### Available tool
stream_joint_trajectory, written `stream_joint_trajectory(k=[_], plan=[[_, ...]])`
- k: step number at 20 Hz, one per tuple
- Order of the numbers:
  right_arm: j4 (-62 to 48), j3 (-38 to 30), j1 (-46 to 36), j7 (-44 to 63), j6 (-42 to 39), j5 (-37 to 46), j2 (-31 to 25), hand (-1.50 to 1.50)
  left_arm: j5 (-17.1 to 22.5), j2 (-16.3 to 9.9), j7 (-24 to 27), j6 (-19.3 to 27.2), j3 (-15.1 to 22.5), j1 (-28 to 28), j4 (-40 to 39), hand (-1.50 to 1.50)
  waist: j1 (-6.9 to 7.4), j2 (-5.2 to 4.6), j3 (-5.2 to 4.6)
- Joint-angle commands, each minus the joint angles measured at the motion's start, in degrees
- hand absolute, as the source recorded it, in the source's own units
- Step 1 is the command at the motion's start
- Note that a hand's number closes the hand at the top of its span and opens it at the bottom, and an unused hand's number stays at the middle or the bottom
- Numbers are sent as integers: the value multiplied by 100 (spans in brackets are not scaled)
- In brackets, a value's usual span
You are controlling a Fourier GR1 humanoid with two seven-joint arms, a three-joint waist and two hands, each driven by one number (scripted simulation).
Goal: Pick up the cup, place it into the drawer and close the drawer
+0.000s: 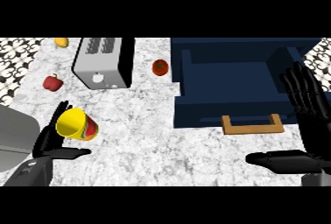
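A yellow cup (76,124) with a red and green pattern stands upright on the marble counter, its mouth facing up. My left hand (50,139) stands right behind it at the lower left, fingers straight and thumb stretched out below the cup, not curled round it. The navy drawer (226,98) is pulled open at the right, with a wooden handle (252,124) on its front. At the drawer's right side my right hand (311,127) is open, fingers up and thumb pointing left.
A silver toaster (103,62) stands at the back left. A tomato (160,67) lies between it and the drawer. A red pepper (53,82) and a yellow fruit (61,42) are at the far left. A grey object (13,138) fills the left edge.
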State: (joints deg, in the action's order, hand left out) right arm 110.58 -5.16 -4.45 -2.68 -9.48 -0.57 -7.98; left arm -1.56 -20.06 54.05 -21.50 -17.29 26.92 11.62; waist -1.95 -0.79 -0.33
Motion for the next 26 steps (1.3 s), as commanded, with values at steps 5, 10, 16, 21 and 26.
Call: stream_joint_trajectory(k=[5,10,16,21,26], plan=[[61,-108,112,-22,-93,-67,-100,-150,115,85,571,-1168,-9,61,62,-150,-13,5,0],[-133,201,-55,10,38,108,149,-150,138,402,434,-1461,89,156,123,150,24,-2,-1],[107,168,50,147,11,49,105,-150,402,281,245,-2231,5,161,234,150,2,17,0],[-151,92,-134,94,9,79,48,-150,473,488,378,-2178,49,219,497,150,32,-3,0],[-35,-215,111,-57,-115,-162,-90,-150,784,617,746,-1281,-285,92,690,150,44,30,13]])
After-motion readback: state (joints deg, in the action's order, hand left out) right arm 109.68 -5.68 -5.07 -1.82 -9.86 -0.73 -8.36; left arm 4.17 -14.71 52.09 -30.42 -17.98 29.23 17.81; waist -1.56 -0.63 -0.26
